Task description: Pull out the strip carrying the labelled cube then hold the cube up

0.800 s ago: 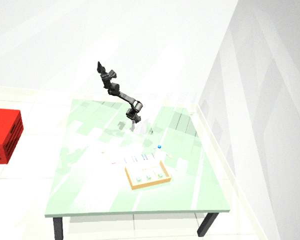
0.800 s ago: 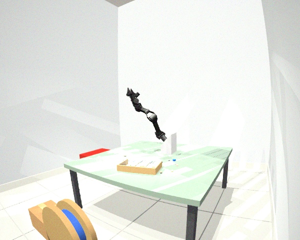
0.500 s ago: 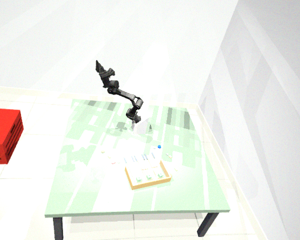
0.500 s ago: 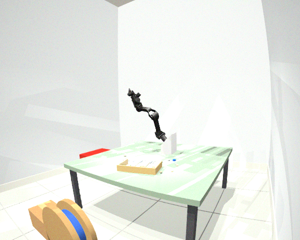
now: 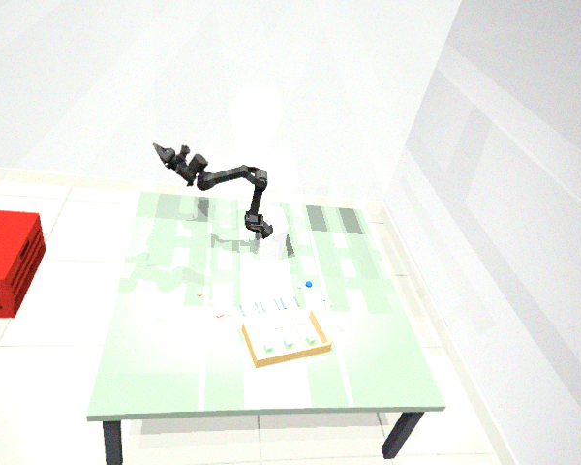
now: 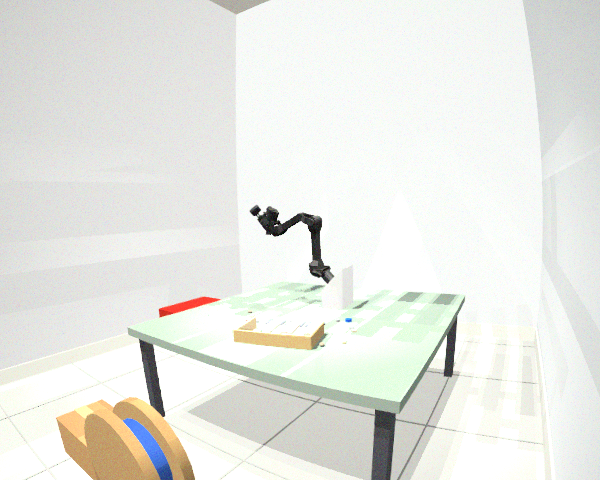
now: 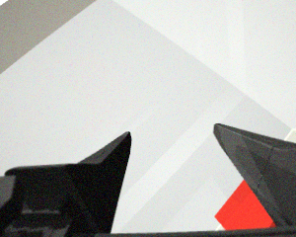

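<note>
White walls fill the wrist view; the gripper [image 5: 161, 150] hangs high and wide open, empty. Strips [image 5: 269, 305] lie by the wooden tray [image 5: 253, 350], the labelled cube indistinguishable. Approach stage: descend toward the strips.

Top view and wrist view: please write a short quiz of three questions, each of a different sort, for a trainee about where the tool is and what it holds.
1. True or false: the tool is gripping a strip inside the wooden tray.
2. Multiple choice: in the top view, the red crate stands (A) on the table, (B) on the floor beside the table, (C) inside the tray.
3. Fill in: in the wrist view, the gap between the two fingers shows only the pale ____ and part of the red crate behind, so nothing is held.

Key: 1 false; 2 B; 3 wall.
</note>
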